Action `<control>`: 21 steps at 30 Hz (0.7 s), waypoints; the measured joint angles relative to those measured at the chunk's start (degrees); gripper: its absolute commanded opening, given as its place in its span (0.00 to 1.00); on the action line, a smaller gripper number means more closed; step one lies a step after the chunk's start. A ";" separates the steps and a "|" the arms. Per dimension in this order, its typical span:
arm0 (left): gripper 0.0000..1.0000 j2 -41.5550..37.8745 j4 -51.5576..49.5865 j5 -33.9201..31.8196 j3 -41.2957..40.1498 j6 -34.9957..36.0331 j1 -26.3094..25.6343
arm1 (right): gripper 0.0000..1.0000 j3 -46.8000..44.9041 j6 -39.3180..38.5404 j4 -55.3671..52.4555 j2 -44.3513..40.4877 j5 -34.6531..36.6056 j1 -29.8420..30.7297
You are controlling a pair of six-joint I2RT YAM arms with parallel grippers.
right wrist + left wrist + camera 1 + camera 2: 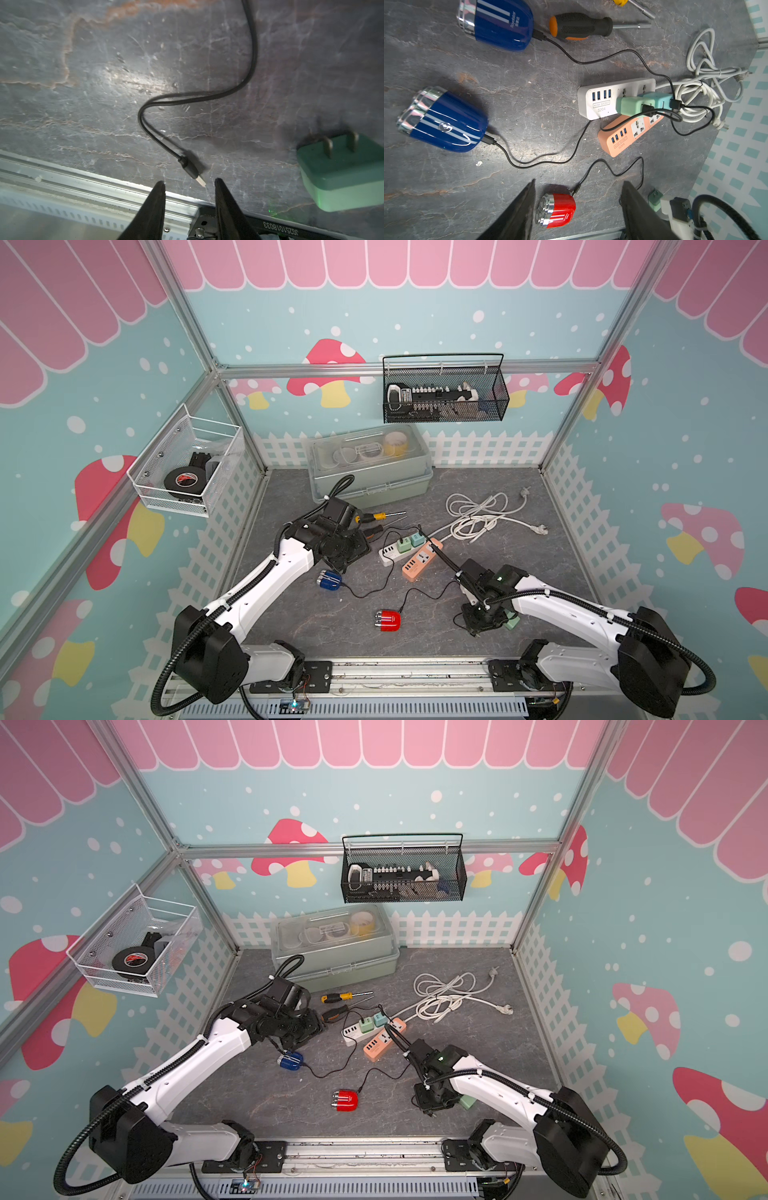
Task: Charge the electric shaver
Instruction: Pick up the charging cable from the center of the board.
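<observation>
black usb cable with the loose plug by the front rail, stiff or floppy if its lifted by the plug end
Probably floppy: the black cable lies in loose S-curves on the table, so it would likely sag and trail behind the plug. Likely light too, though its far end seems to run into the red shaver, which might drag along.

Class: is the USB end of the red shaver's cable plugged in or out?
Out. The USB plug lies bare on the table, near the unplugged green adapter.
</observation>
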 measured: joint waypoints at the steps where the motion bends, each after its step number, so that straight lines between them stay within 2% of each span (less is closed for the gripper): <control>1: 0.64 0.00 -0.04 0.28 -0.02 0.13 0.00 | 0.42 0.00 0.22 0.28 0.46 0.13 0.37; 13: 0.63 -1.86 -0.02 1.18 -0.04 0.26 0.20 | 0.44 -1.18 3.37 2.05 4.59 2.27 3.48; 21: 0.63 -2.34 0.00 1.81 -0.04 0.22 0.76 | 0.22 -1.27 4.70 4.31 7.78 2.27 3.67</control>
